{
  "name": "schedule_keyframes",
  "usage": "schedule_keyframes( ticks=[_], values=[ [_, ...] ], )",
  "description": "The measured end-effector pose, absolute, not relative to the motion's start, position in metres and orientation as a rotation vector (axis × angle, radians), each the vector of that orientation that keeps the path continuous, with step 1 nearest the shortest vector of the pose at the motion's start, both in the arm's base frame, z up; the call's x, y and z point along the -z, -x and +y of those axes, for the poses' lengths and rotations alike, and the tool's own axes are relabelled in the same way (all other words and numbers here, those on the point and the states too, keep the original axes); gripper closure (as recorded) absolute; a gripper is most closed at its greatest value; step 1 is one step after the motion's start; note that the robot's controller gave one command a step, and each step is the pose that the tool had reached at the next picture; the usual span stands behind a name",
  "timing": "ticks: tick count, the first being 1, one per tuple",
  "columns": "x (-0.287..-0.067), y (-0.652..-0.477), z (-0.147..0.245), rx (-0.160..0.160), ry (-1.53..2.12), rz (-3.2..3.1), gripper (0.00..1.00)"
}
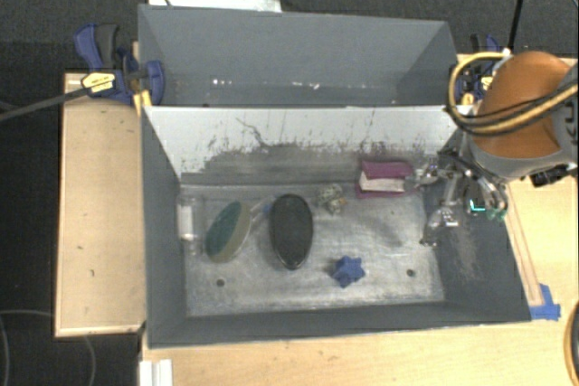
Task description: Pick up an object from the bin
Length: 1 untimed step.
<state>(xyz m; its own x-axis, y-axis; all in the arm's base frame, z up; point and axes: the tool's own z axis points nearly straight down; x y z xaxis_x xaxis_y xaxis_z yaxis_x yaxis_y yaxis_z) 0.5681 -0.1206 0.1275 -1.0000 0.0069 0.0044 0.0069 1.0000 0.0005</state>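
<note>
My gripper (pixel 441 218) hangs at the bin's right side, over the foot of the right wall, and I see nothing held in it. Closest to it is a maroon block with a white side (pixel 384 176), lying just to its left against the back wall. A small pale, shiny piece (pixel 332 199) lies further left of the block. A small blue crumpled thing (pixel 346 270) rests on the floor near the front, left of and below the gripper.
A black oval object (pixel 291 230) lies mid-floor, with a green oval object (pixel 226 230) to its left. A small clear tube (pixel 186 221) stands by the left wall. Bare floor separates the blue thing from the gripper. The arm with its orange cover enters over the right rim.
</note>
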Motion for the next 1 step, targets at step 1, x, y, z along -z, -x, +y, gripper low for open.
schedule_keyframes(
  ticks=[1],
  values=[
    [-0.0717, -0.5527, -0.1273, -0.003, -0.866, -3.027, 0.0]
  ],
)
